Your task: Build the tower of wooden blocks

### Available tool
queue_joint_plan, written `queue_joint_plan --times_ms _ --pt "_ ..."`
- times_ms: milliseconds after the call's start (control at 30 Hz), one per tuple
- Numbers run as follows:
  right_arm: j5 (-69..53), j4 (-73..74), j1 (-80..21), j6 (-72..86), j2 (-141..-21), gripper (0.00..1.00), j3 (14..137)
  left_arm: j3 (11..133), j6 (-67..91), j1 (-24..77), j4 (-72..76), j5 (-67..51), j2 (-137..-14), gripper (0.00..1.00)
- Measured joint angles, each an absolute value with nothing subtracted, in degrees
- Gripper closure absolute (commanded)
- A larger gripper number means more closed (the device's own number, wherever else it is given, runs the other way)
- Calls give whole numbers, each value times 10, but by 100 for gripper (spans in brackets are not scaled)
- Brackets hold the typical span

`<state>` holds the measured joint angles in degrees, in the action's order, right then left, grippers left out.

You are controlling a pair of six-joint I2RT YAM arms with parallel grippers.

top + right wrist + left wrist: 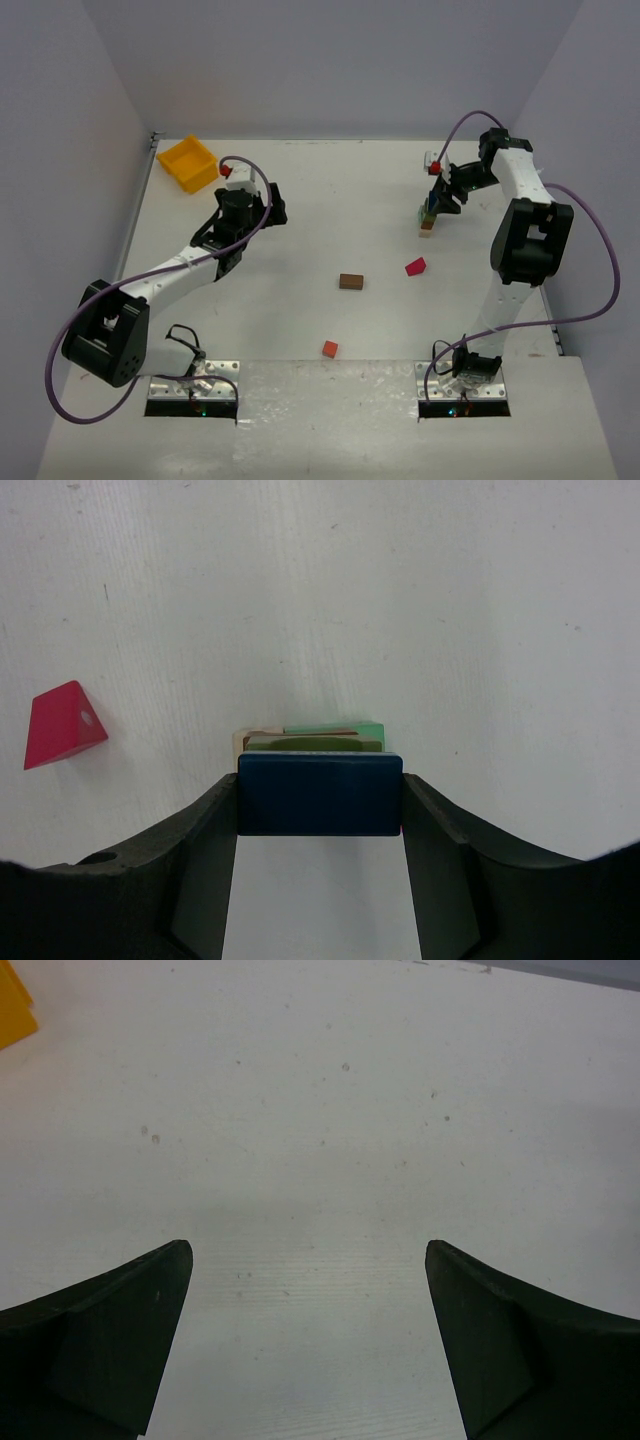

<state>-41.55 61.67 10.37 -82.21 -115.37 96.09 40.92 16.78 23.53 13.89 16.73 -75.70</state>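
As the blue block (320, 798) is clamped flat between the fingers of the right gripper (320, 780) at the lower centre of the right wrist view, the step in hand is judged to be setting it on the wood block tower (318, 738). The tower is seen just past the block's far edge, with green, brown and pale layers showing. Whether block and tower touch cannot be told.

For a clean placement the block should be kept level, centred and lowered straight. The layers below look shifted slightly left of the block, so a small correction may be needed. The fingers should be opened slowly, only once the block is seated, then raised straight up so the narrow stack is not nudged. A tilted or off-centre release is judged the main toppling risk.

The magenta wedge (62, 723) lies well apart at the left of that view, out of the way.

In the top view, an orange-red block (329, 348) is seen at lower centre and a brown block (351, 281) at centre, both loose on the table (330, 190). The left gripper (308, 1248) is spread wide over the table, gripping nothing, well apart from the tower. A yellow bin (188, 163) sits at the upper left.
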Motion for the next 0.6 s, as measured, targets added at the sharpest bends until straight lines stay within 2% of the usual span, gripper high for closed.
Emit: queue_joint_plan --times_ms 600 --pt "-421 615 104 -823 -1154 44 959 414 167 235 138 167 -762 0"
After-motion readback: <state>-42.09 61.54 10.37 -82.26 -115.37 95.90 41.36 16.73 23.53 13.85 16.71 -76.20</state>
